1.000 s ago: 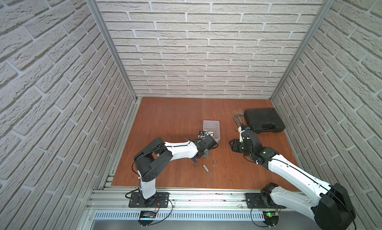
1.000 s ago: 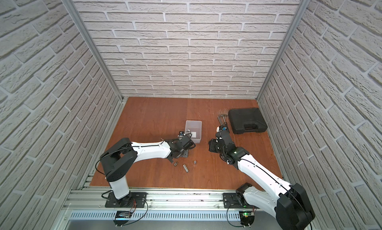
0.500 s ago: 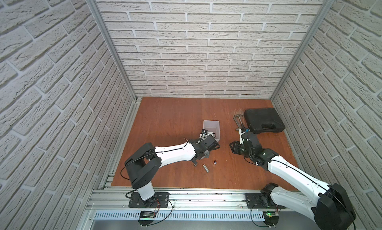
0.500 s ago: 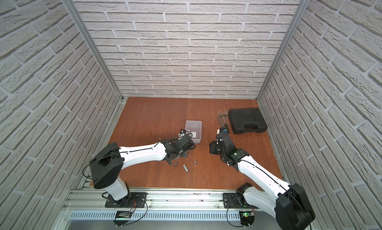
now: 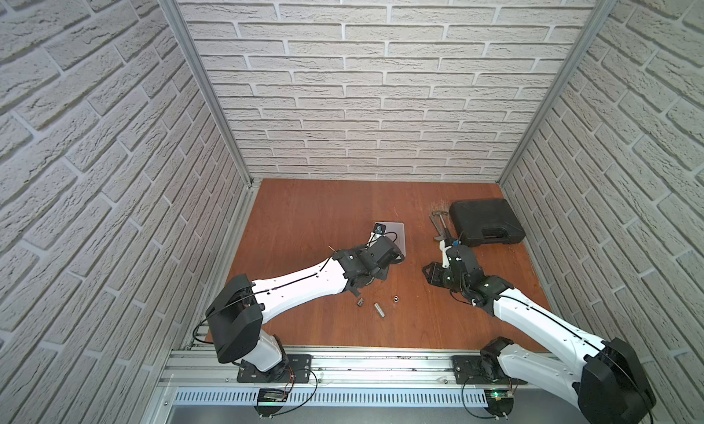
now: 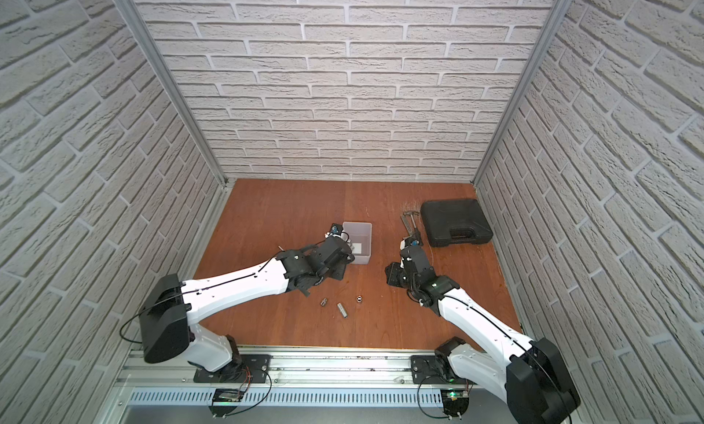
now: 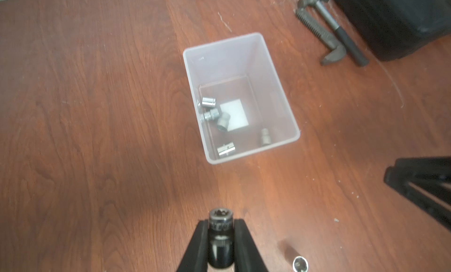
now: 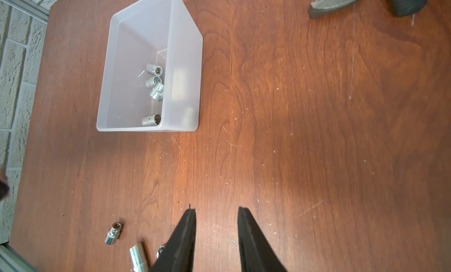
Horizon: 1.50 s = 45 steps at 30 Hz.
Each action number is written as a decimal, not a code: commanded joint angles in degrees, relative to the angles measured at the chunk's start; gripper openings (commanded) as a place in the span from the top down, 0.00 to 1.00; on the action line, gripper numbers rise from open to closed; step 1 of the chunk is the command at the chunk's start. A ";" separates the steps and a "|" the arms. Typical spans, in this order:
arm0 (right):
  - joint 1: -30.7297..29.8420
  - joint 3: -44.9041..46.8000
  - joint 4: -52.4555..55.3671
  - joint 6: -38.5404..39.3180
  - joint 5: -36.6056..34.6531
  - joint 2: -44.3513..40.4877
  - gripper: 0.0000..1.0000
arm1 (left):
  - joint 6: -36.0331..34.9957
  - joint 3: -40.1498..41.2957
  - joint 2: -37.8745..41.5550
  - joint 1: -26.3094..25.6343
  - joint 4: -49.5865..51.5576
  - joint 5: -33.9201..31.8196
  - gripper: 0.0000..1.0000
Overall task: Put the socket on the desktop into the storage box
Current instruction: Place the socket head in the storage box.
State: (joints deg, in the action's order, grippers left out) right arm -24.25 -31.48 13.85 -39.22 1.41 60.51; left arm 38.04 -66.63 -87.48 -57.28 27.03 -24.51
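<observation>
Left arm (image 5: pixel 304 285) is stretched out low from the lower-left rail toward frame centre in both top views. At the bottom edge of its wrist view, the left gripper (image 7: pixel 220 228) has its fingers pinching a dark ribbed metal socket (image 7: pixel 220 217), open end facing up-frame, short of the box. Mid-frame on the reddish-brown wood-grain desktop (image 7: pixel 97 112) sits the pale translucent plastic storage box (image 7: pixel 280 92), with five shiny sockets (image 7: pixel 208 102) lying in it around a white square. Right gripper (image 8: pixel 216 209): fingers spread, nothing between them. Three small silver sockets (image 5: pixel 379 309) lie loose lower centre.
</observation>
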 commanded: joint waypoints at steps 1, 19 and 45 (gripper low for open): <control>0.59 0.87 -1.54 -0.65 0.61 -1.42 0.65 | -3.30 -2.61 0.03 1.61 -1.06 0.61 1.00; 3.01 2.37 -1.54 -0.69 2.11 -3.53 0.65 | -9.25 -11.25 -9.04 5.76 -7.07 5.69 1.00; 4.95 2.66 -2.33 -0.64 3.36 -2.96 0.65 | -6.59 -23.70 -28.03 12.62 -6.11 17.60 1.00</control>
State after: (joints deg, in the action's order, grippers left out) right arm -19.70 -29.43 13.87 -39.27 4.12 57.21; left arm 30.72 -88.79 -114.41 -45.25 21.91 -9.04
